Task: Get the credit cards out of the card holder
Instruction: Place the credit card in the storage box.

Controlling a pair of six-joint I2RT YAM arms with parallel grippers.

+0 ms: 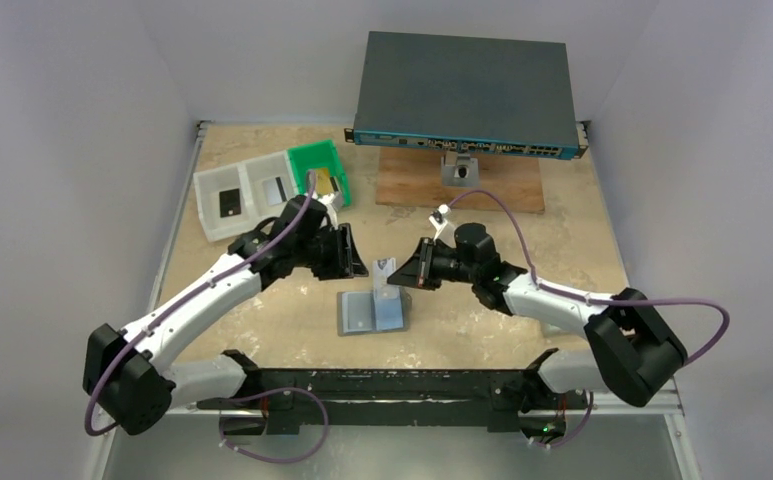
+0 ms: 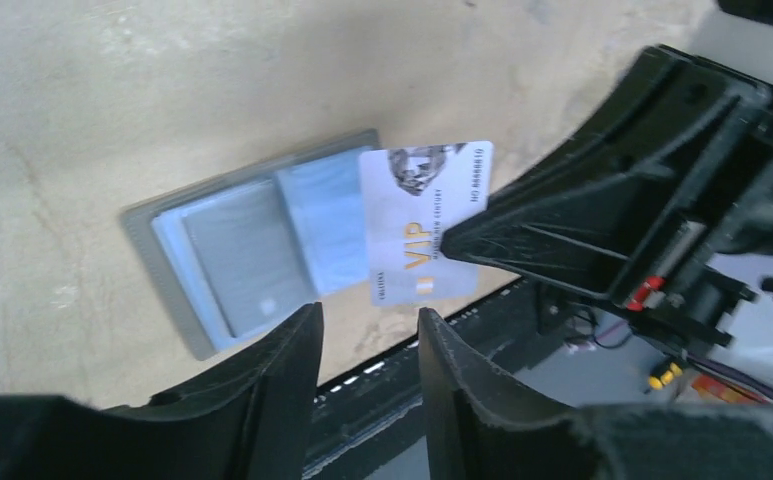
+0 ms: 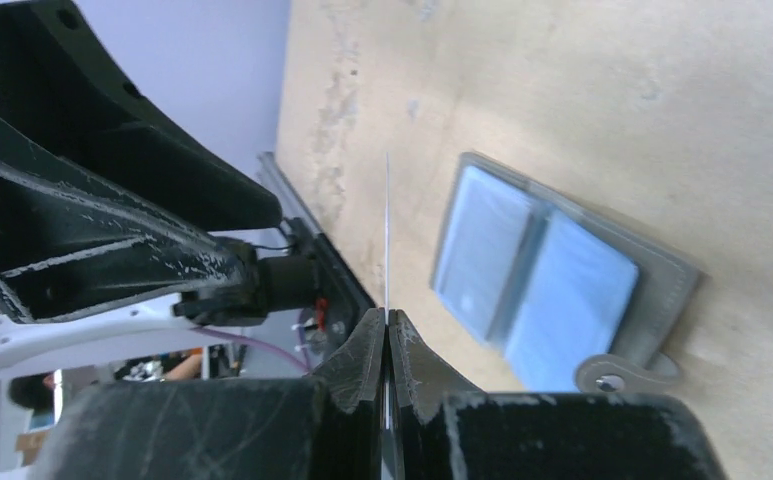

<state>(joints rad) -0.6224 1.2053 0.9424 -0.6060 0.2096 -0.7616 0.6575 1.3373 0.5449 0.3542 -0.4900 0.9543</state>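
Left gripper (image 2: 367, 318) has its jaws spread and empty, just short of the credit card (image 2: 417, 220). The right gripper (image 2: 449, 240) pinches that card by one long edge, upright above the open card holder (image 2: 242, 250), near the bench (image 2: 82, 90)'s near edge.

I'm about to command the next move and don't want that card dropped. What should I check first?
1. Right gripper jaws shut on the VIP card: ok.
2. Left gripper jaws apart, nothing between them: ok.
3. Card clear of the card holder: ok, a gap shows in the right wrist view.
4. Holder lying open and flat on the table: ok.
5. Pockets emptied: cannot tell; a grey shape shows under one clear pocket.
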